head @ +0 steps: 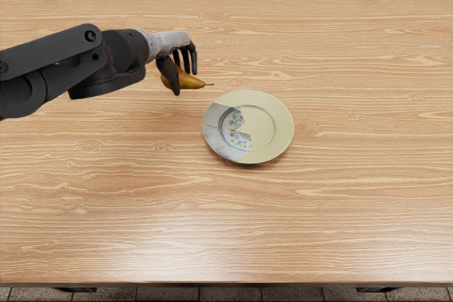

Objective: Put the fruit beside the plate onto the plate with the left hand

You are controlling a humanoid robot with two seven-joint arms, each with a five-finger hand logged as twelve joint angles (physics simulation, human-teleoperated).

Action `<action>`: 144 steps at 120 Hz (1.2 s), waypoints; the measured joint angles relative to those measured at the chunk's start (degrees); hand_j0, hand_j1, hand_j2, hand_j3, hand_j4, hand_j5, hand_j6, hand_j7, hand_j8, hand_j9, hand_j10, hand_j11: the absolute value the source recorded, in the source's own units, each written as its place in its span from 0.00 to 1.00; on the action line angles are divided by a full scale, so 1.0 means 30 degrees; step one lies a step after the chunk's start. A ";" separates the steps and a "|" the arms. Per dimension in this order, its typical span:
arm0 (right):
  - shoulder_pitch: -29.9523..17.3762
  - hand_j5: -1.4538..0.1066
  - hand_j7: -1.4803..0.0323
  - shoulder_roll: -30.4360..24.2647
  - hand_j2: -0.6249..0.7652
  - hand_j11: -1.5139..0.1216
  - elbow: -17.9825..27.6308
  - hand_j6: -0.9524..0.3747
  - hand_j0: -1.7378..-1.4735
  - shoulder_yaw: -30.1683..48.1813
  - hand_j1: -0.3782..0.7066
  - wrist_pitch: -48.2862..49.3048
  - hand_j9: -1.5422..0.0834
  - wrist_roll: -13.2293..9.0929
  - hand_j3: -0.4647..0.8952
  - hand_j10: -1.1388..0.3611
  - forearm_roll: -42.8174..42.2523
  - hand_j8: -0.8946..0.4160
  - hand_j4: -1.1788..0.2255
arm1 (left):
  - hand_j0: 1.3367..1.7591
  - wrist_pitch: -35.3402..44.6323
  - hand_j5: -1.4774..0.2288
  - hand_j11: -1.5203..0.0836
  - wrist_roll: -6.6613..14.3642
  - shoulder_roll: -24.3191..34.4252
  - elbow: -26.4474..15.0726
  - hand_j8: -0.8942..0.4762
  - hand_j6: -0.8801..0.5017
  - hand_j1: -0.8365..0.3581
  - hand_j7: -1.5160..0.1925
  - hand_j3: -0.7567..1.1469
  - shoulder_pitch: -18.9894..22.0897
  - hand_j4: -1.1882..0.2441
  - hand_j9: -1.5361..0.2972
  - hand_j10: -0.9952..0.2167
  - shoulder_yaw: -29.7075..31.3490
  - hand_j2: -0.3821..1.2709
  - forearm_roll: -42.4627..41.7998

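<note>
In the head view, a big wooden table (340,210) is seen from above, and it fills almost the whole picture. A round plate (280,129) is found near the middle of the table. The plate is pale yellow and shiny, and a grey, blurry patch is mirrored on its left side.

A black arm (64,68) is seen coming in from the left edge. At its end the left hand (175,54) is held over the table, up and to the left of the plate. The back of the hand is grey and the fingers (192,59) are dark.

A small brown-yellow pear (191,83) is pinched in the left hand. The fingers are bent down over the far side of the pear, and the thumb (168,74) is pressed on its near side. The fat end of the pear is hidden under the hand. The thin end and the little stem (209,84) are pointed to the right, toward the plate.

The pear is not on the plate. It is near the plate's upper left edge, but a strip of bare wood is seen between them. It cannot be told whether the pear is lifted off the table or resting on it.

The right arm is not seen.
</note>
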 joint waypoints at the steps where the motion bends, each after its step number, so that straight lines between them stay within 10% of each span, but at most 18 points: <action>1: 0.0000 0.93 0.98 0.0000 0.45 0.93 0.0000 0.72 0.30 -0.0001 0.03 0.0000 0.95 0.0000 0.34 0.76 0.0000 0.68 0.84 | 0.75 -0.0007 0.27 0.33 0.0002 -0.0088 0.0006 0.26 0.22 0.41 0.31 0.40 -0.0003 0.31 0.30 0.31 0.0002 0.51 0.0024; 144: 0.0004 0.93 0.98 0.0000 0.45 0.93 0.0000 0.72 0.30 0.0012 0.03 0.0000 0.95 0.0000 0.34 0.76 0.0012 0.68 0.84 | 0.76 0.0198 0.31 0.36 0.0004 -0.5532 0.2675 0.25 0.18 0.45 0.34 0.40 -0.0858 0.33 0.32 0.30 0.0098 0.48 0.0030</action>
